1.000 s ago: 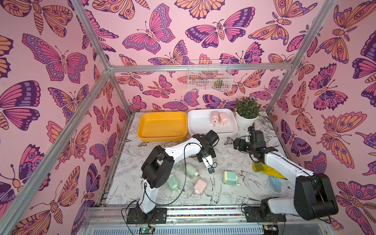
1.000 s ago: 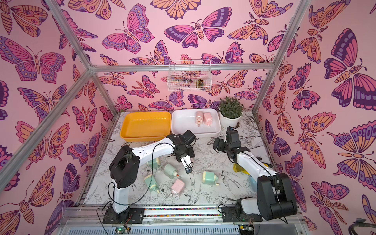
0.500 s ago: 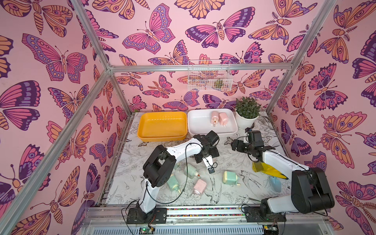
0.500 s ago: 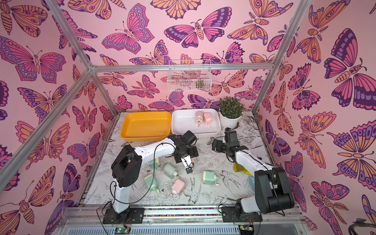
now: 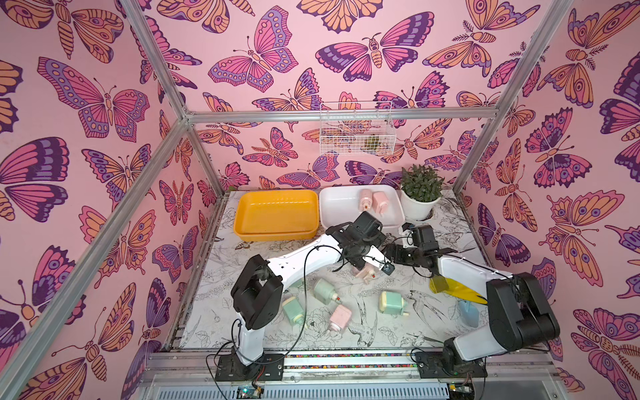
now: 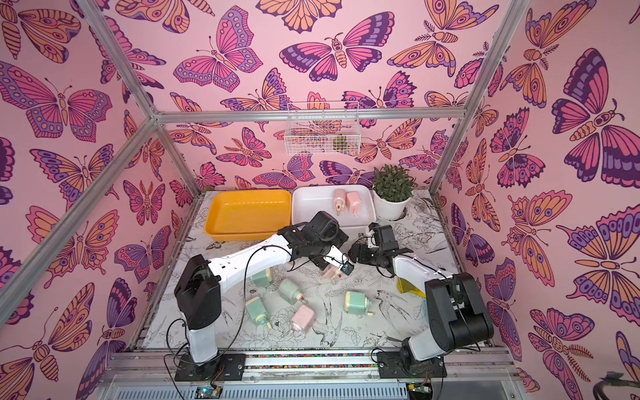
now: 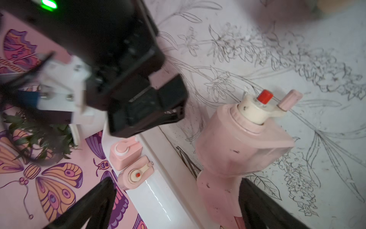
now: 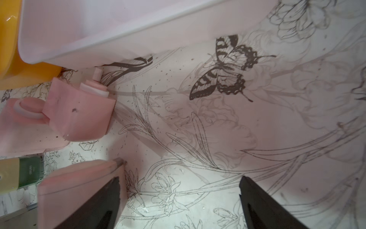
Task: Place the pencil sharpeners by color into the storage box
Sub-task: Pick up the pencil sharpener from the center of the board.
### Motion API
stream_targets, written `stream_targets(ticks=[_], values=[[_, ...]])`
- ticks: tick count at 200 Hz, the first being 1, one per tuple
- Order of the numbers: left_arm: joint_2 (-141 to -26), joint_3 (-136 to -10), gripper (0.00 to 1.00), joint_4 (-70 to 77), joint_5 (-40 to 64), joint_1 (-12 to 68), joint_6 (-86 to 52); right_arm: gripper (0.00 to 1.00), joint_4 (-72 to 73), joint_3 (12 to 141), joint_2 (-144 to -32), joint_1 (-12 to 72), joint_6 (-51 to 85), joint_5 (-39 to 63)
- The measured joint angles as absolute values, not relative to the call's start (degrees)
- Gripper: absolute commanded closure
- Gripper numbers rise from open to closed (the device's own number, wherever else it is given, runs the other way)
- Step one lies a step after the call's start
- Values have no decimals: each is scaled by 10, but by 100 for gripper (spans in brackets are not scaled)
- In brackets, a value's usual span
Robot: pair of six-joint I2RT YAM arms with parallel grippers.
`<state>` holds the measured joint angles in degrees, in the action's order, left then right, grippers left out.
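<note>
My left gripper [image 7: 176,184] stands wide open over pink pencil sharpeners [image 7: 243,138] lying on the mat in front of the white storage box [image 5: 329,207]. One pink body sits close beside one finger [image 7: 257,198], and the other finger is well clear of it. My right gripper [image 8: 178,198] is open over bare mat, with a pink sharpener [image 8: 79,188] just outside one finger. Two pink sharpeners [image 5: 372,202] lie in the white box. The yellow box [image 5: 277,214] holds nothing. Green sharpeners [image 5: 325,291] [image 5: 391,303] [image 5: 294,310] and a pink one [image 5: 339,317] lie nearer the front.
A potted plant [image 5: 420,194] stands right of the white box. A wire basket [image 5: 356,131] hangs on the back wall. A translucent yellow piece [image 5: 450,287] and a pale blue item [image 5: 469,311] lie under my right arm. The two wrists are close together.
My left gripper's jaws have opened from partly closed to wide. My right gripper has swung left, closer to the left gripper.
</note>
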<state>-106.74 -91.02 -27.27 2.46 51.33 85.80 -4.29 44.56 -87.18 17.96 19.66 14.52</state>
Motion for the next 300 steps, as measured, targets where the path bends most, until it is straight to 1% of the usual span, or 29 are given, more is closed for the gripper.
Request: stream_targets(ticks=[42, 80, 99, 131, 152, 166, 181, 194, 208, 219, 236, 256, 288, 300], values=[[-1006, -853, 0, -226, 33, 533, 764, 3, -31, 453, -892, 197, 199, 151], [-995, -805, 0, -146, -27, 532, 663, 3, -28, 457, -908, 215, 206, 155], [-995, -796, 0, -105, -69, 532, 569, 3, -26, 457, -908, 215, 212, 163], [-996, -808, 0, -70, -159, 532, 349, 4, -32, 462, -903, 214, 214, 215], [-997, -806, 0, -76, -156, 529, 253, 3, -55, 475, -898, 214, 215, 225], [-1005, -811, 0, -107, -129, 524, 211, 3, -75, 475, -881, 205, 232, 206], [-1044, -852, 0, -168, -113, 522, 171, 2, -87, 470, -850, 176, 264, 177], [-1089, -896, 0, -208, -112, 524, 140, 1, -91, 463, -816, 148, 288, 130], [-1127, -919, 0, -240, -109, 529, 108, 1, -98, 456, -784, 136, 308, 72], [-1147, -922, 2, -266, -105, 533, 87, 1, -107, 452, -762, 135, 322, 27], [-1175, -928, 6, -298, -91, 537, 69, 1, -109, 442, -741, 123, 336, -14], [-1209, -949, 8, -320, -77, 538, 63, 0, -111, 428, -731, 106, 343, -39], [-1244, -988, 12, -333, -53, 538, 63, 0, -121, 425, -733, 105, 342, -42], [-1252, -1000, 15, -336, -44, 538, 66, 0, -121, 425, -736, 105, 341, -42]])
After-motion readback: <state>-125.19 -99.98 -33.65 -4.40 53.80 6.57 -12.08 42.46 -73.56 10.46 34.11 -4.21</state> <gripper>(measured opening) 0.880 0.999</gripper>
